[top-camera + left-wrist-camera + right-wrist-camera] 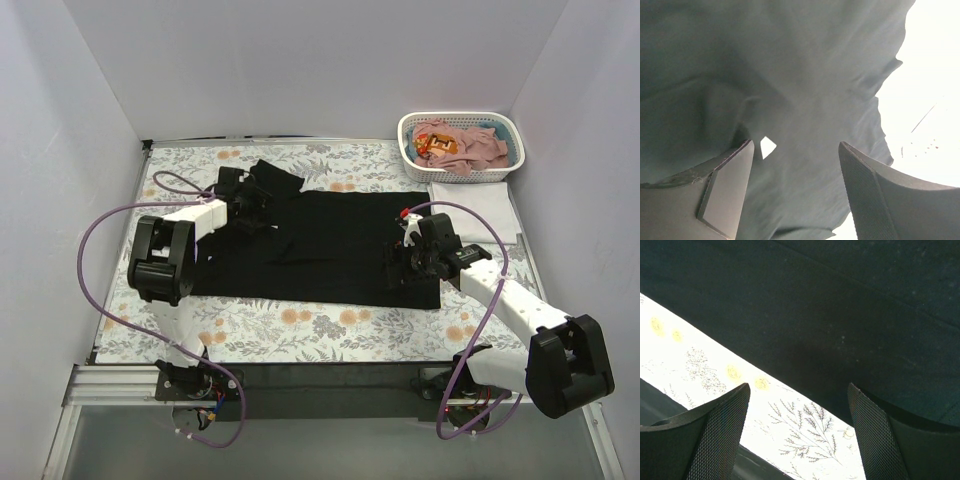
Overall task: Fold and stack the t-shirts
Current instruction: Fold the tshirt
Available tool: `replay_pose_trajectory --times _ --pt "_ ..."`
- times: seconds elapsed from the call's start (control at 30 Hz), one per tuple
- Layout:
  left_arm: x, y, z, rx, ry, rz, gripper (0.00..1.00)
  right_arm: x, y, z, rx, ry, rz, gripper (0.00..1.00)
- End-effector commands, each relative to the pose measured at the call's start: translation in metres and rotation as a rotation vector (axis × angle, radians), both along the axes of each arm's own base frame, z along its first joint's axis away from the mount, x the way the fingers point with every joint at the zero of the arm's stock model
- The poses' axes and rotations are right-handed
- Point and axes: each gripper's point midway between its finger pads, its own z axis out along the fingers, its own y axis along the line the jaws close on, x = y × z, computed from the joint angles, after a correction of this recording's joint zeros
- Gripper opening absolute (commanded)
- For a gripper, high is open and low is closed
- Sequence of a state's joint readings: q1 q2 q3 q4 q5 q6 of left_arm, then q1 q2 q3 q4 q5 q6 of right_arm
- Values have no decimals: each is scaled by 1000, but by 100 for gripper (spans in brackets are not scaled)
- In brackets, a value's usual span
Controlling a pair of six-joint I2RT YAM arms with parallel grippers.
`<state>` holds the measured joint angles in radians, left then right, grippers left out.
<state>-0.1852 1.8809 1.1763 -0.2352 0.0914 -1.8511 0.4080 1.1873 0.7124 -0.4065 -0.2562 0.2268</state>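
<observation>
Black tee [330, 240] lies flat between two spread grippers, long axis running left to right.
Left gripper [796, 146] gapes over the rumpled sleeve end; right gripper [798, 386], equally wide, straddles the near hem at the right end, floral cloth [805, 440] just beyond.

Bunched folds of the black t-shirt [790, 75] crowd the space just ahead of the left tool [255, 208]. Between it and the right tool [395, 265] the shirt lies flat, leaving open room above. Well beyond the right tool stands a white basket [462, 172].
</observation>
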Motion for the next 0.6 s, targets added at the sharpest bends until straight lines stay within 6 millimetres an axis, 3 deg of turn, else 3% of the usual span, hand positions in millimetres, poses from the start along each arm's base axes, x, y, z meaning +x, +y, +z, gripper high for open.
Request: replay_pose_trajectory --times 0.0,0.13,0.27,0.3,0.33,0.37,0.43,0.57 --pt "25 -16 17 4 -74 -65 68 4 1 2 0 -42 17 85" --pt "37 -25 44 30 -159 -125 71 6 4 4 13 -40 27 84" --pt "38 -14 73 101 -243 -134 72 7 21 13 89 -30 75 81" --pt "35 -11 89 125 -282 -140 72 7 25 15 112 -27 83 81" --pt "32 -5 93 150 -293 -132 72 9 35 21 164 -25 99 80" --pt "25 5 86 197 -279 -111 72 11 41 26 195 -25 108 79" --pt "13 14 99 255 -308 -129 72 15 57 36 279 -19 127 78" --pt "-17 34 94 386 -290 -191 72 27 92 61 392 -31 179 76"
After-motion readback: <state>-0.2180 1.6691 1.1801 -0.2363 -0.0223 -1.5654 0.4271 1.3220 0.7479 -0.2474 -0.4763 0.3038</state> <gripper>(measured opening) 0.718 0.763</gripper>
